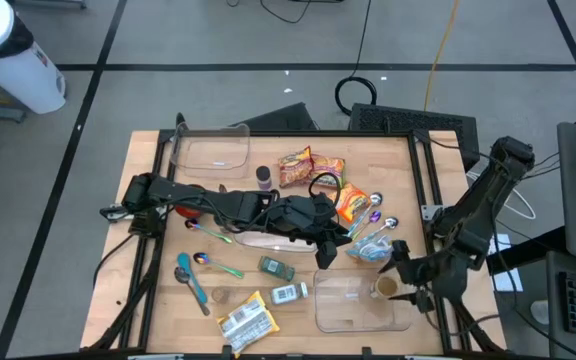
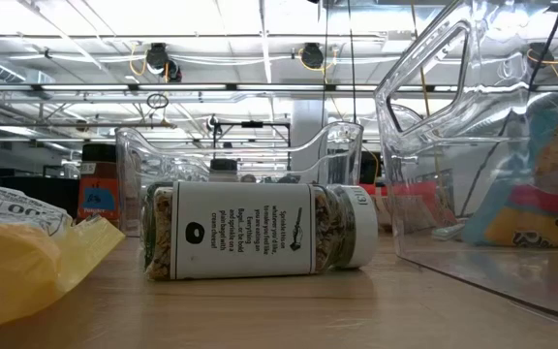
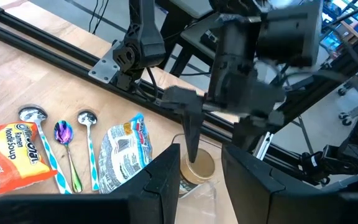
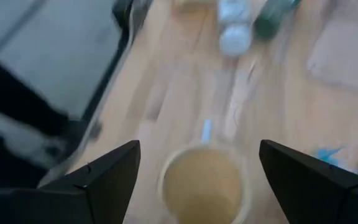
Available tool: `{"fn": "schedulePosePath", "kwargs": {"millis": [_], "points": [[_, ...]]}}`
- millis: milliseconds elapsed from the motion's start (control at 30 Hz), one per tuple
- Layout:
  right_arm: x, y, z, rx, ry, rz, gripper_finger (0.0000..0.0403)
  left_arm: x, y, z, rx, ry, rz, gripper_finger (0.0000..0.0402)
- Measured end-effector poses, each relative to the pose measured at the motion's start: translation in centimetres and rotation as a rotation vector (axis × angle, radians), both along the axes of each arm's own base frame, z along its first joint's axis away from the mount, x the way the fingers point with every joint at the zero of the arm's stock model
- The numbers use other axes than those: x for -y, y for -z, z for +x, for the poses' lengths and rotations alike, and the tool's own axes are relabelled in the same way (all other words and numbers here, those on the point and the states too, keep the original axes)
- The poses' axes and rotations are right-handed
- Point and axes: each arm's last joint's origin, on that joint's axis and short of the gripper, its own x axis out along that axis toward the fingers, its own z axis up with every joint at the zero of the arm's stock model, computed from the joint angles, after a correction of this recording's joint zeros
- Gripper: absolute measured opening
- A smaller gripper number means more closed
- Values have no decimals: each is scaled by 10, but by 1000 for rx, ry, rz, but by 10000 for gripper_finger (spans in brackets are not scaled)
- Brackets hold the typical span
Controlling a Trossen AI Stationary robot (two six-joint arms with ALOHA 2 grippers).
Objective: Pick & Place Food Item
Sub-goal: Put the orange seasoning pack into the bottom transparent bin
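Where the left wrist view reads "Ramen Noodle Soup" on the packet (image 3: 8, 155), we see right gripper (image 4: 197, 165) released over the cup (image 4: 202, 183); left gripper (image 3: 197, 180) jaws unclear.

"Ramen Noodle Soup" and "Chicken Flavor" on the orange packet (image 3: 5, 155).

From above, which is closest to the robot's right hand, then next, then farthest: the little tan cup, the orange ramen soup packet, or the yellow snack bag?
From the right hand:
1. Tan cup, beside it in the near-right clear container.
2. Orange ramen packet, mid-table.
3. Yellow snack bag, at the near edge, left of centre.
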Motion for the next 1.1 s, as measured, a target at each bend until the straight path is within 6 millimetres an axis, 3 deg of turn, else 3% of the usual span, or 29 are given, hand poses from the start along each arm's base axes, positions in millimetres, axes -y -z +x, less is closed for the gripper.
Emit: {"fn": "schedulePosePath", "kwargs": {"millis": [167, 433, 633, 833, 967, 1100], "points": [[14, -28, 6, 231, 97, 80, 320, -1, -4, -2, 12, 19, -11, 122], [45, -79, 12, 608, 283, 205, 320, -10, -59, -39, 144, 98, 0, 122], [65, -101, 19, 798, 445, 213, 320, -6, -112, -90, 294, 161, 119, 122], [76, -106, 28, 863, 541, 220, 320, 4, -149, -148, 394, 253, 236, 122], [79, -107, 35, 883, 579, 222, 320, 5, -166, -191, 409, 264, 318, 122], [78, -107, 43, 913, 605, 240, 320, 4, -171, -220, 364, 218, 383, 122]]}}
